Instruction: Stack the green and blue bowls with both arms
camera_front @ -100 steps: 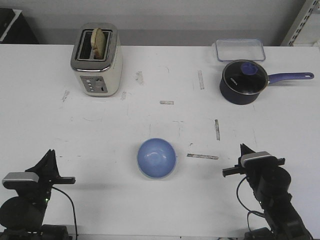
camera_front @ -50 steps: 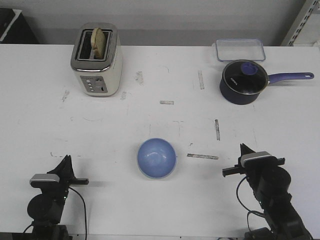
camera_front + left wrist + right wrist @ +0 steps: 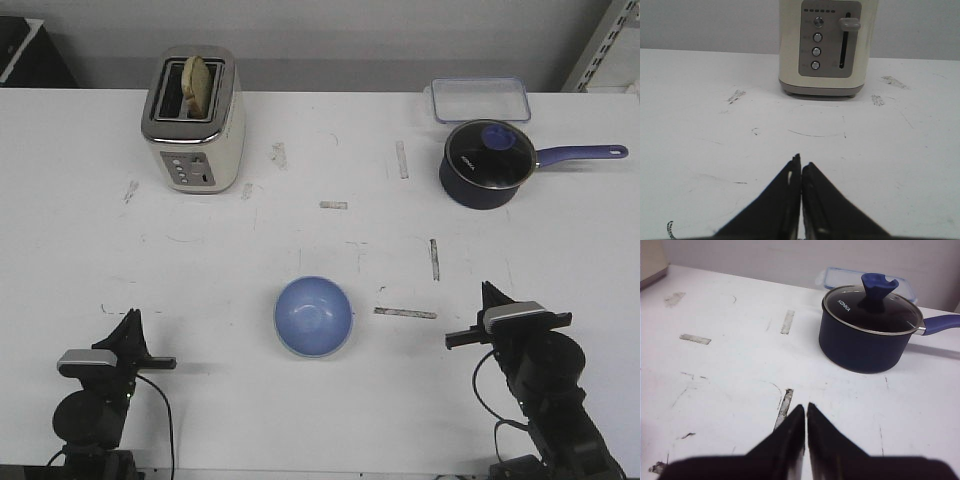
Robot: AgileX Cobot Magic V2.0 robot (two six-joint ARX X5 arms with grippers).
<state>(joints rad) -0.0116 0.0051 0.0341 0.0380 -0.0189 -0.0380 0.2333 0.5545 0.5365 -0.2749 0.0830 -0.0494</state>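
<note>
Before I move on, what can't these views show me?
- Green bowl: no view shows it apart; whether it sits under the blue bowl is hidden by that bowl.
- Saucepan handle: cut off by the right wrist view's edge.
- Toaster top: cut off in the left wrist view.

We see a white counter (image 3: 250, 400), its surface scuffed and marked with short strips of worn tape. Directly on it stand a cream toaster (image 3: 193, 122) at the far left, holding a slice of bread (image 3: 197, 82); a dark blue lidded saucepan (image 3: 486, 164) at the far right, its handle pointing right; and a clear lidded container (image 3: 480, 98) just behind the saucepan. A blue bowl (image 3: 313, 316) sits upright near the front centre, well apart from the others. We see only this one bowl rim from above.
</note>
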